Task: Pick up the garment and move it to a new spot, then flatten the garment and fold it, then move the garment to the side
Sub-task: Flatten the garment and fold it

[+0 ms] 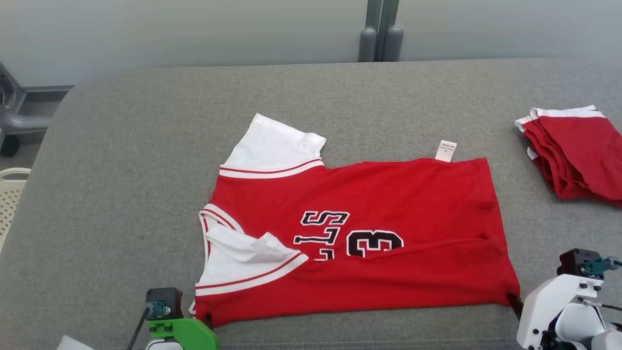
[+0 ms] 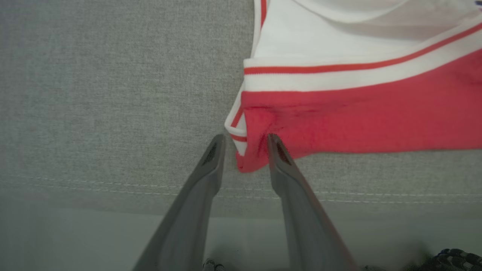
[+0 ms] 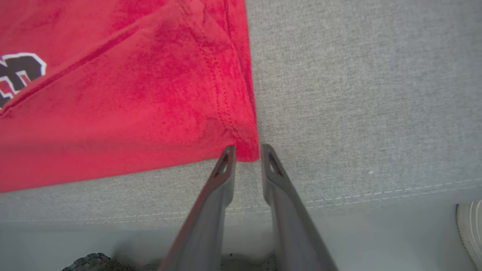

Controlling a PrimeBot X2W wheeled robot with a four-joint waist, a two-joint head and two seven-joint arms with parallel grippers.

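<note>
The garment (image 1: 388, 194) is a red jersey with white sleeves and black lettering, spread on the grey padded table (image 1: 340, 92), its near edge folded up over the front. My left gripper (image 1: 209, 320) is at the near left corner; in the left wrist view its fingers (image 2: 245, 143) stand apart, with the red and white corner (image 2: 256, 150) lying loose between them. My right gripper (image 1: 514, 302) is at the near right corner. Its fingertips (image 3: 246, 148) are slightly apart, and the hem corner (image 3: 246, 152) sits just at the gap.
A stack of folded red and white garments (image 1: 578, 150) lies at the table's right edge. A white slatted basket (image 1: 9, 194) stands beyond the left edge. The table's stitched front edge (image 3: 376, 194) runs just behind both grippers.
</note>
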